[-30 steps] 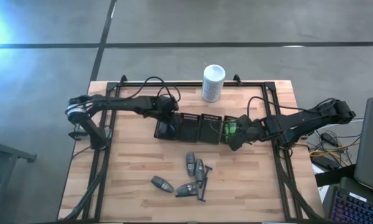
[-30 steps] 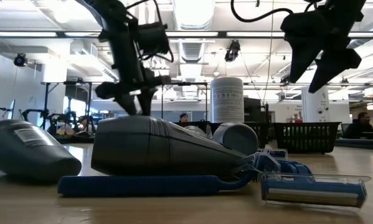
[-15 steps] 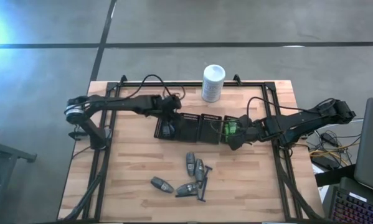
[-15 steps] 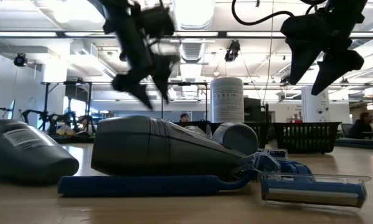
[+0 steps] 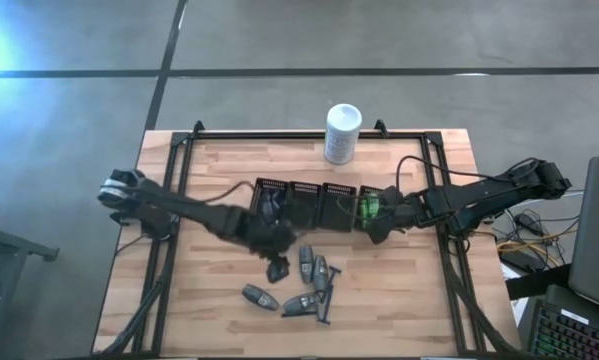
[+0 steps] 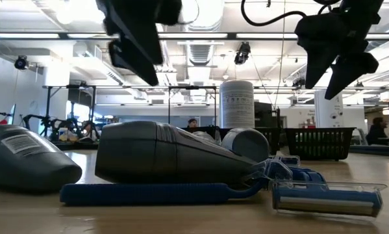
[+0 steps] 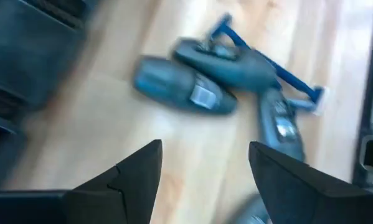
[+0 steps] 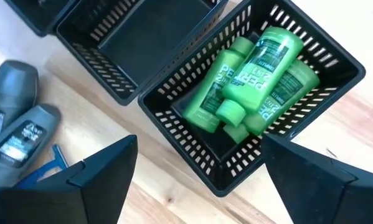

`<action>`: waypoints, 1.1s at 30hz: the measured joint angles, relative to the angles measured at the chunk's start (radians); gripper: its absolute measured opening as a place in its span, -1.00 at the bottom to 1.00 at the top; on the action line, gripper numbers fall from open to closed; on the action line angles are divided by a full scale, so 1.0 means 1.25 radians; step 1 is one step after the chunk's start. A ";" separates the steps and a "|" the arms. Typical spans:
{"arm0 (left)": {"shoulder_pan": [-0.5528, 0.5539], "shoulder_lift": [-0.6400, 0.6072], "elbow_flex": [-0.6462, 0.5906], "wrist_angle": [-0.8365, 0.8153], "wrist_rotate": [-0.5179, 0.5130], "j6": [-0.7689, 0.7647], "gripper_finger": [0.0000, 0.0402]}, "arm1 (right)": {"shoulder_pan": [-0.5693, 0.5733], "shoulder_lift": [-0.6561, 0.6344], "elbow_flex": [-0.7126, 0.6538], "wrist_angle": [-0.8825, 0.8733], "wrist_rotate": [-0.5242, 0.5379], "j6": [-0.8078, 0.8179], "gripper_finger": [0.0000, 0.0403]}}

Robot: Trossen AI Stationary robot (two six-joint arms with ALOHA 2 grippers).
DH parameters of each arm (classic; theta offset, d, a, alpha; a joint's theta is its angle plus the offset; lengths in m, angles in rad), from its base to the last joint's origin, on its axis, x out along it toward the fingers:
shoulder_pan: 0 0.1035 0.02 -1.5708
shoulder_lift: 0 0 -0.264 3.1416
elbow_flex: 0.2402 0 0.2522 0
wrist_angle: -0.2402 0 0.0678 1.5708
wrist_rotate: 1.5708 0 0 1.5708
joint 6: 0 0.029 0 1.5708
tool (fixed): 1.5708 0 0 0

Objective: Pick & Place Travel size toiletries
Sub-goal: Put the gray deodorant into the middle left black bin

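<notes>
Overhead, seen spread across a wooden worktop (image 5: pixel 219 300): a row of black mesh tray (image 5: pixel 309 203) compartments along the middle, a white canister (image 5: pixel 343 133) behind it, and a loose cluster of grey tubes (image 5: pixel 306 262) and blue-handled razors (image 5: pixel 325 296) near the front edge. Bright green bottles (image 8: pixel 254 74) already packed in the end compartment on the robot's right side.

Likely handling of the remaining pieces: grey tubes look light, rigid-capped and smooth, tapered toward one end, so probably prone to slipping or rolling; best gripped across the wider middle of the body, not the narrow tip. Razors appear thin and flat on the wood, probably hard to get under; handle the better hold. Several pieces touching or overlapping, so a pull on one may drag a neighbour.

Left arm stretched low and diagonally from its base toward the front of the worktop, left claw (image 5: pixel 277 268) partly open and empty, aimed down just beside the cluster; tubes (image 7: pixel 185 94) and a razor (image 7: pixel 270 62) visible past its fingers (image 7: pixel 129 177) in the wrist view.

Right arm reaching in from the side, right claw (image 5: pixel 379 226) also parted and holding nothing, poised above the edge of the compartment of green bottles.
</notes>
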 joint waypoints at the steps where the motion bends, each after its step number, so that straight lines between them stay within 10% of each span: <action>1: -0.024 0.000 0.000 0.001 -0.004 -0.002 0.22 | 0.000 0.000 0.000 0.000 -0.002 -0.010 0.70; 13: -0.253 0.059 0.000 -0.024 -0.032 0.157 0.22 | 0.000 0.000 -0.002 0.011 -0.041 -0.062 0.76; 33: -0.249 0.188 -0.001 -0.117 -0.001 0.299 0.72 | 0.000 0.000 -0.011 0.020 -0.037 -0.035 0.46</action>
